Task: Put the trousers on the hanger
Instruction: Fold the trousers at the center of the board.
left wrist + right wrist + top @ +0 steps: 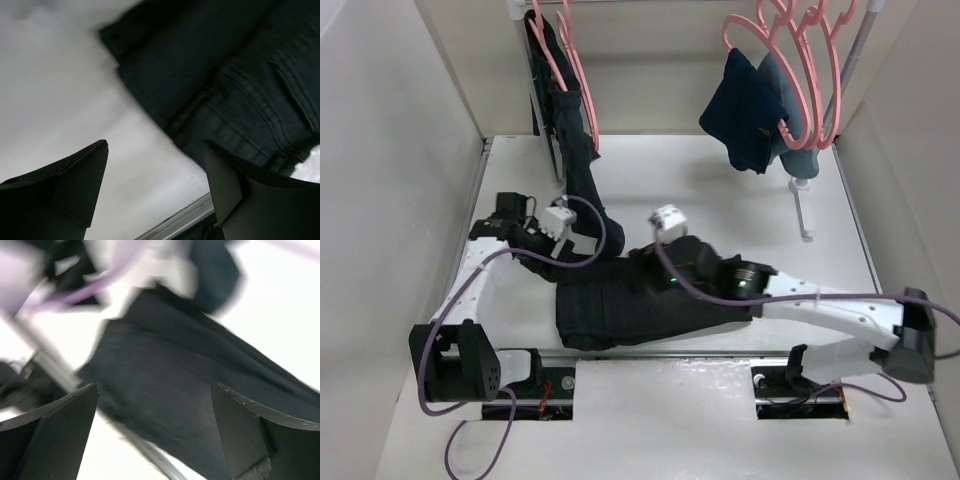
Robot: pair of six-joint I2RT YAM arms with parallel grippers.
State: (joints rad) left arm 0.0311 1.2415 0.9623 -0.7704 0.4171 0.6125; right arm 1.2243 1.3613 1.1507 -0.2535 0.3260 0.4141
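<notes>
The black trousers lie fairly flat on the table near its front edge. My left gripper is open and empty at their upper left edge. In the left wrist view my gripper hovers over bare table and the trousers fill the upper right. My right gripper is open high above the trousers. In the blurred right wrist view the trousers lie between my gripper's spread fingers. Pink hangers hang at the back right and more pink hangers hang at the back left.
A black garment hangs from the back left hangers and reaches down to the trousers. A dark navy garment hangs from the right hangers. A white rack foot stands at the back right. A metal strip runs along the table's front edge.
</notes>
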